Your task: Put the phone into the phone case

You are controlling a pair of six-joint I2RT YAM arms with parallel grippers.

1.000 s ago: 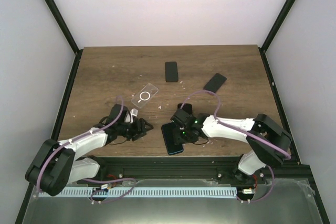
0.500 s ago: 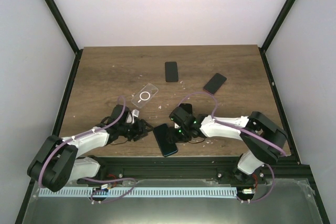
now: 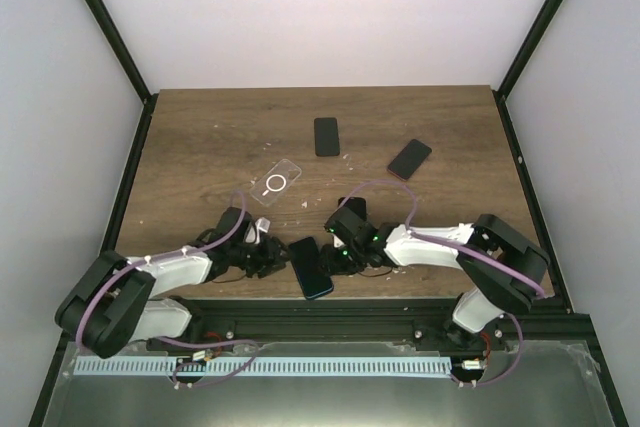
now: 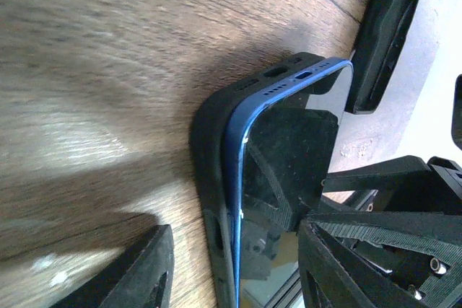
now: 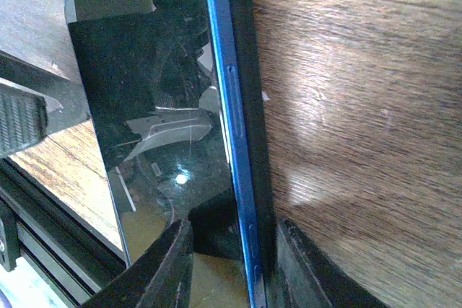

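Phone is shown partly seated in black phone case near the table front edge, with right gripper closing on it; left gripper is spread astride one long edge.

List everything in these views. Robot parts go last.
blue phone: 1, blue rim and dark screen, near edge of the table, between the two grippers
black case: 1, black, under and around the blue phone; whether the phone is fully seated cannot be told
clear case: 1, transparent with a white ring, mid table, left of centre
black phones: 2, black, far half of the table, lying apart
table: 1, brown wood
arms: 2, white and black, reaching in from the near edge
left gripper: 1, black, open, fingers either side of the blue phone's long edge
right gripper: 1, black, fingers straddling the blue phone's long edge and the black case
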